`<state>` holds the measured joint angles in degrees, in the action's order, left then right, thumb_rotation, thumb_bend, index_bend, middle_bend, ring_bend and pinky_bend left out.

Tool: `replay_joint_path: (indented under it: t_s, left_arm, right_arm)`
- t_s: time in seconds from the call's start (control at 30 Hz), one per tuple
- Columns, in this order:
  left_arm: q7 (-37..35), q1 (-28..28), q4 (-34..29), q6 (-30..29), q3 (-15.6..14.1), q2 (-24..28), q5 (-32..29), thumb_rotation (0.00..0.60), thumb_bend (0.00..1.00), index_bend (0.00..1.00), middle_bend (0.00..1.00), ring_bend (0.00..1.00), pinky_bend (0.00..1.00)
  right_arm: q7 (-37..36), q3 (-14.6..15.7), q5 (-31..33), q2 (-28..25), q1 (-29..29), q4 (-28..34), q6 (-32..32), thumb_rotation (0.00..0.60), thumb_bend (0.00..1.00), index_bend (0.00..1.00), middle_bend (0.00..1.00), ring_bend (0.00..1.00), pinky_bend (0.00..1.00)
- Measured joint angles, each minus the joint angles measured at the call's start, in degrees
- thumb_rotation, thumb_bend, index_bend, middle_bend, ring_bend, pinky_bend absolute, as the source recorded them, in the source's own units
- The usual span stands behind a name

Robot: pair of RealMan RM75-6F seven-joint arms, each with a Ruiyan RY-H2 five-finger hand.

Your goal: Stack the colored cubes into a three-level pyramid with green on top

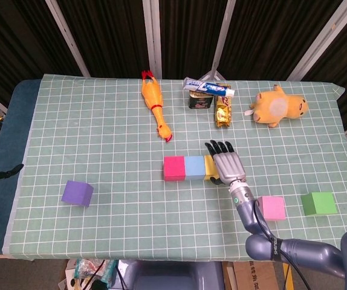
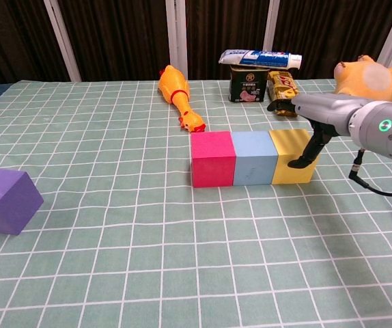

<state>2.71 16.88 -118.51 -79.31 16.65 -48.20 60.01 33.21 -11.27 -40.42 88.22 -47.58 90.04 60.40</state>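
Note:
A magenta cube (image 1: 174, 168), a light blue cube (image 1: 194, 167) and a yellow cube (image 1: 208, 163) stand touching in a row at the table's middle. My right hand (image 1: 225, 163) lies over the yellow cube's right end with its fingers spread, holding nothing. In the chest view its thumb (image 2: 309, 150) reaches down the right side of the yellow cube (image 2: 288, 156). A pink cube (image 1: 272, 207) and a green cube (image 1: 318, 203) sit near the front right. The purple cube (image 1: 77, 193) sits alone at the front left. My left hand is at the far left edge of the head view.
A rubber chicken (image 1: 155, 106), a tin with a toothpaste tube on it (image 1: 205, 92), a snack packet (image 1: 222, 112) and a yellow plush toy (image 1: 277, 106) lie along the back. The green checked cloth (image 1: 101, 145) covers the table.

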Motion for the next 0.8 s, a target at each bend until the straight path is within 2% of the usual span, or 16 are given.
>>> replay_joint_path:
  t_s: [0.3,0.6,0.8]
  left_arm:
    - [0.06,-0.03,0.08,0.11,-0.14,-0.01,0.11,0.600,0.11,0.00,0.01,0.00,0.07]
    - [0.77,0.05,-0.08,0.08,-0.41,-0.25,0.41,0.600,0.10,0.00,0.01,0.00,0.07]
    - [1.40,0.02,-0.48,-0.27,-0.61,-0.43,0.83,0.600,0.10,0.00,0.01,0.00,0.07]
  right_arm:
    - [-0.05,0.02,-0.82,-1.58,0.93,3.72,1.73,0.600,0.26,0.00,0.04,0.04,0.00]
    - [0.72,1.50,-3.27,-5.65,3.09,8.46,4.82,0.600,0.26,0.00,0.03,0.03,0.00]
    - [2.05,1.84,-1.85,-8.59,4.12,10.50,5.83,0.600,0.26,0.01,0.03,0.02,0.00]
